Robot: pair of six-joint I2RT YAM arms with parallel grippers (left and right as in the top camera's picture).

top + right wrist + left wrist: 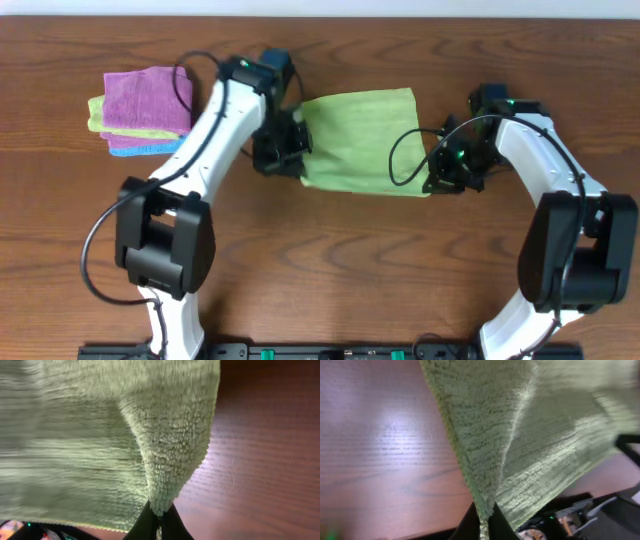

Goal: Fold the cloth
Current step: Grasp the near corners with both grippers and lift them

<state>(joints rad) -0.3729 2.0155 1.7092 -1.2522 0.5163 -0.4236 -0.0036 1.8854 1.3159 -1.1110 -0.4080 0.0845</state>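
A light green cloth (362,138) lies in the middle of the wooden table, its front part lifted. My left gripper (297,140) is shut on the cloth's left edge; in the left wrist view the cloth (520,430) hangs from the pinched fingers (484,527). My right gripper (437,165) is shut on the cloth's front right corner; in the right wrist view the cloth (100,435) rises from the closed fingers (159,525).
A stack of folded cloths (145,108), purple on top with yellow-green and blue below, lies at the back left of the table (330,260). The arms' bases stand at the front edge.
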